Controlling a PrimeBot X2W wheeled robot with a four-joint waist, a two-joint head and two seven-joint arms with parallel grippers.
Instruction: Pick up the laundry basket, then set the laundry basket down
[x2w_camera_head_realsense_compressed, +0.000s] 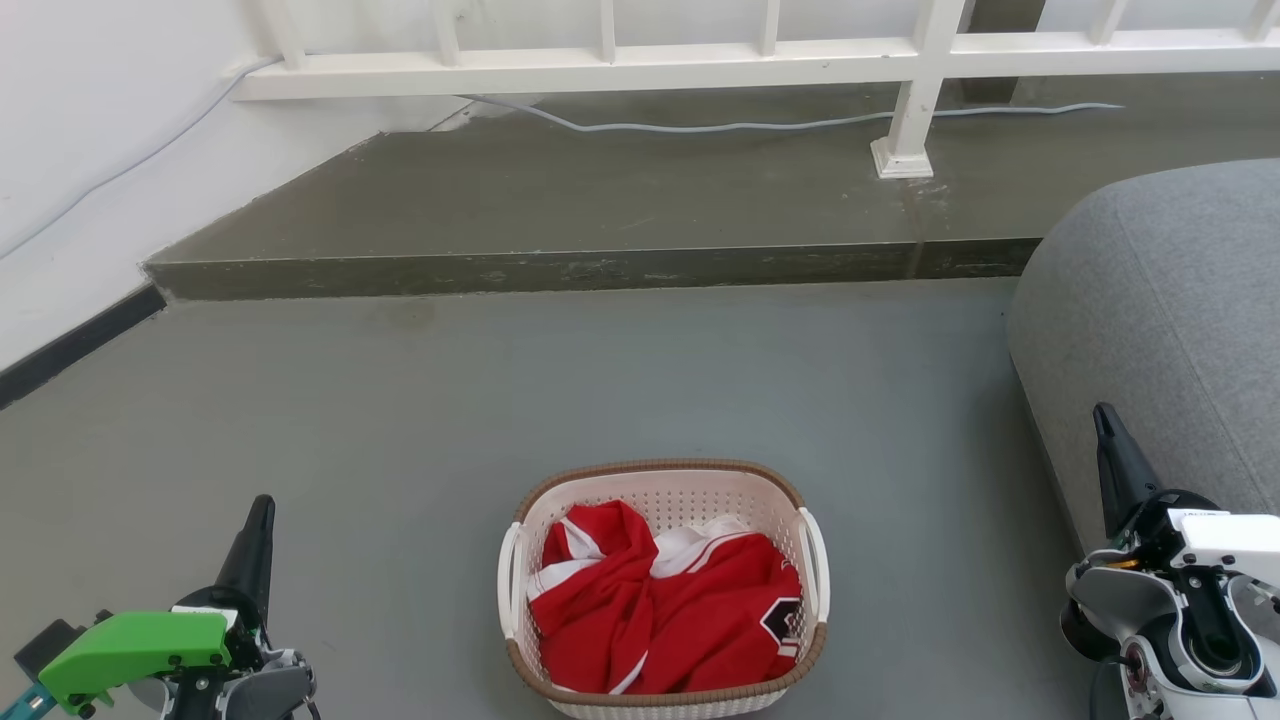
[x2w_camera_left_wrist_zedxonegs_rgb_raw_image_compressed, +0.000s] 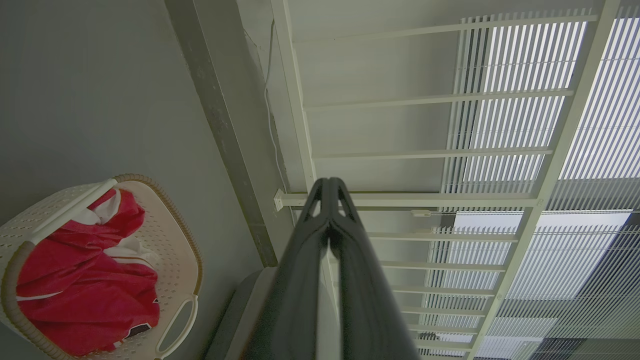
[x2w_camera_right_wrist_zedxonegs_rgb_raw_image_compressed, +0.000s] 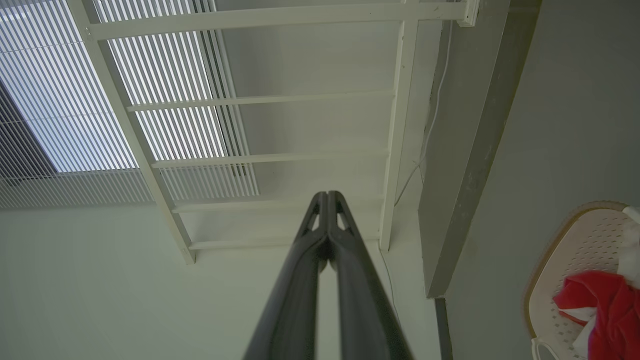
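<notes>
Well, left gripper (x2w_camera_head_realsense_compressed: 260, 512) and right gripper (x2w_camera_head_realsense_compressed: 1105, 420) sit clenched, empty; basket (x2w_camera_head_realsense_compressed: 665, 467) lies between; I fear lifting one handle (x2w_camera_head_realsense_compressed: 815, 560) tips it

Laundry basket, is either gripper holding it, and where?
Nothing is held. The left gripper and right gripper are both shut, empty, apart from the laundry basket, which sits on the floor between them.

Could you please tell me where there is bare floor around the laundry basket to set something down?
Bare grey floor runs from the laundry basket up to the raised step, and left of the basket toward the left claw. It is tighter on the right, between the basket and the grey upholstered seat, where the right claw hangs.
</notes>
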